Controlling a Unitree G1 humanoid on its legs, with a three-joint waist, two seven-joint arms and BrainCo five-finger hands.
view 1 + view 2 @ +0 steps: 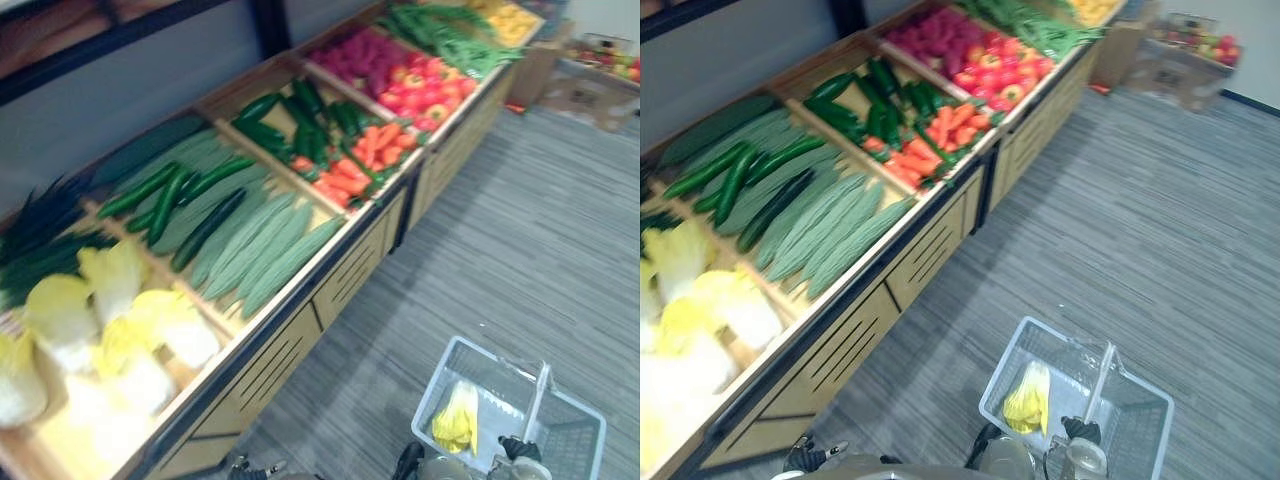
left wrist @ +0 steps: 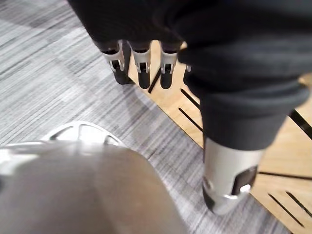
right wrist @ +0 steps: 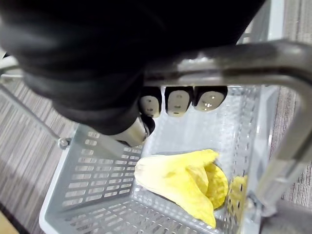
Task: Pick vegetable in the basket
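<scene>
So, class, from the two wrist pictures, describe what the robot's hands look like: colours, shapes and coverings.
The left hand has silver fingers in a row with dark tips, a thicker silver thumb set apart, and a dark ribbed cover over back and wrist. The right hand has the same dark ribbed cover; its fingertips are dark with pale pads.

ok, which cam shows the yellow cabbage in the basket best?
Right wrist view: the cabbage lies close up on the basket floor, below the handle the right hand grips. Both eye views show it small in the basket at the lower edge. Left wrist view faces floor and stand front.
</scene>
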